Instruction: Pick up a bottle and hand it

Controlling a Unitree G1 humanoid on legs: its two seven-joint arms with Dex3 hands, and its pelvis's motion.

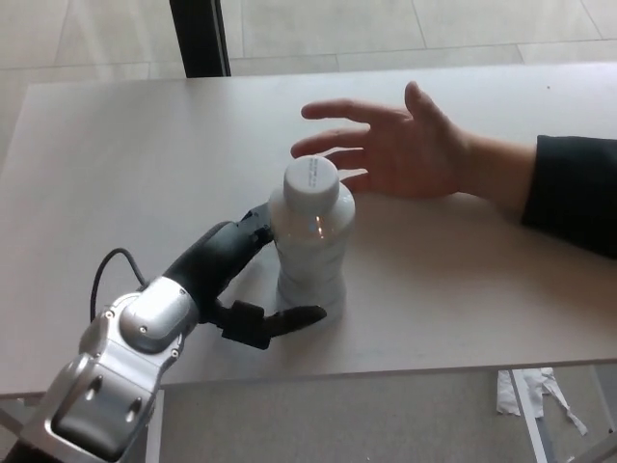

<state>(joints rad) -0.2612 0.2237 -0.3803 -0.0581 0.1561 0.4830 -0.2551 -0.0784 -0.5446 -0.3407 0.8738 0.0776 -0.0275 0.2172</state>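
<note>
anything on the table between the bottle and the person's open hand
Nothing visible. The white bottle stands upright with the left hand right beside it, thumb low in front of its base. The person's hand waits open just beyond the cap, and the table between them is bare.

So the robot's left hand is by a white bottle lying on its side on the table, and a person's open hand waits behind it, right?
Not quite: the head view shows the white bottle standing upright on the table. The rest holds: left hand beside it, person's open hand behind.

Robot hand (241, 275) fingers partly hidden behind bottle (310, 241).
</note>
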